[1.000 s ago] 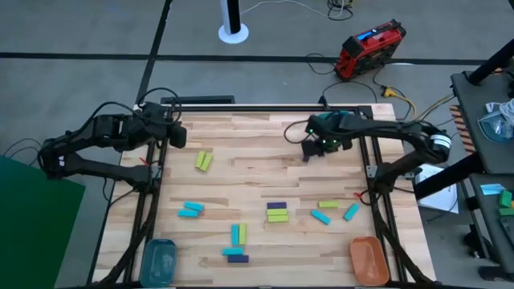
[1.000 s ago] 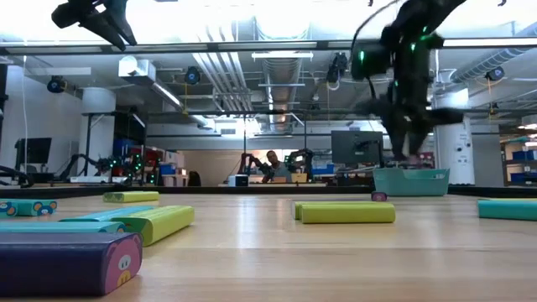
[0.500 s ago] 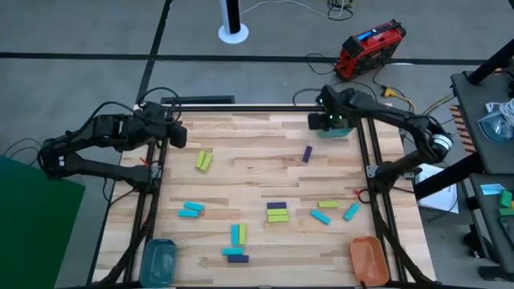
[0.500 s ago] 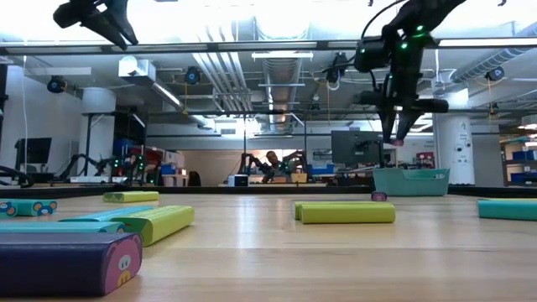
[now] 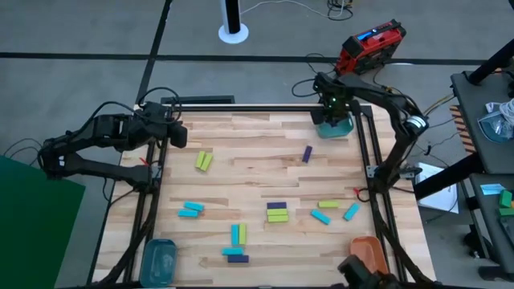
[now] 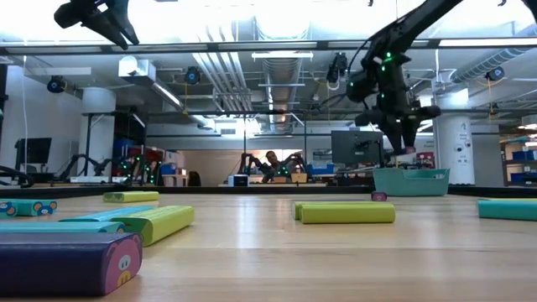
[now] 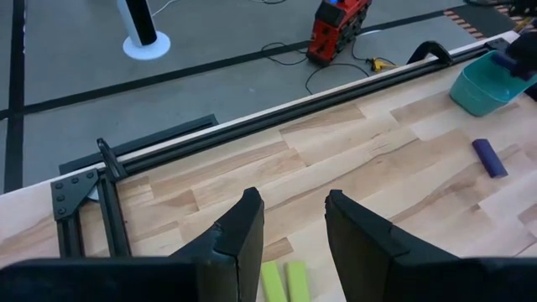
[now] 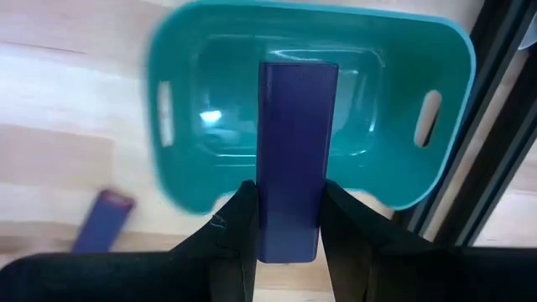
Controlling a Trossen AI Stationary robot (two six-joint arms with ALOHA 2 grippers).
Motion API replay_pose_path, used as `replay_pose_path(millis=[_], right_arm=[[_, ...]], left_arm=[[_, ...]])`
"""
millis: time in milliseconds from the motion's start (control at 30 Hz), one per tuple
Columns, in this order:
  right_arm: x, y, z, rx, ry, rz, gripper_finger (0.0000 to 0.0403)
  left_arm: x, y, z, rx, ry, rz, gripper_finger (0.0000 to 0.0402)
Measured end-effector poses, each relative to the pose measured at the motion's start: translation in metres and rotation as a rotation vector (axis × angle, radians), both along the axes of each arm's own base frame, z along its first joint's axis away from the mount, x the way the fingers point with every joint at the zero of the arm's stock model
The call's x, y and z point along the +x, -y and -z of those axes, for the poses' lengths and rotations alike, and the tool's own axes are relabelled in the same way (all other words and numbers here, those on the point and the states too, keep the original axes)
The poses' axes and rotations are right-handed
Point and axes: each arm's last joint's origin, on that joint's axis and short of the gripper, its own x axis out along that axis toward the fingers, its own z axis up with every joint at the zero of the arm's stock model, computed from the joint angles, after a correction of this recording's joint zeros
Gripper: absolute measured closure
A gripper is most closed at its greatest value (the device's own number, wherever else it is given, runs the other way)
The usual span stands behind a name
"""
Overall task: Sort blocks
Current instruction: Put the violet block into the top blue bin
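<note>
Wooden planks make up the table [image 5: 241, 172], with blocks [image 5: 277, 212] scattered over its near half and a lone purple block [image 5: 307, 153] lying at about one o'clock from the middle. My right gripper [image 8: 289, 239] hangs over the teal bowl [image 5: 344, 128] at the far right corner, fingers clamped on a purple bar [image 8: 292, 159] held level above the bowl's hollow. My left gripper [image 7: 292, 225] waits at the far left edge, fingers apart, holding nothing, two yellow-green blocks [image 5: 204, 161] just beyond it.
</note>
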Motion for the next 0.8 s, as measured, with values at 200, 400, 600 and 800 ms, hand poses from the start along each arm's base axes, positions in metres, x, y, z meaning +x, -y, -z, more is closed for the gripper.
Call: replay_pose_path(millis=[200, 400, 600, 800], right_arm=[[-0.014, 0.012, 0.015, 0.017, -0.056, 0.005, 0.0312], [-0.026, 0.014, 0.024, 0.03, -0.087, -0.012, 0.0312], [-0.029, 0.013, 0.025, -0.005, -0.154, -0.046, 0.03], [-0.029, 0.014, 0.025, -0.017, -0.149, -0.04, 0.0298]], left_arm=[[0.0, 0.0, 0.0, -0.001, 0.001, -0.001, 0.0293], [0.0, 0.0, 0.0, -0.002, 0.002, -0.002, 0.0293], [0.0, 0.0, 0.0, -0.002, 0.003, -0.003, 0.0293], [0.0, 0.0, 0.0, -0.003, 0.005, -0.004, 0.0293]])
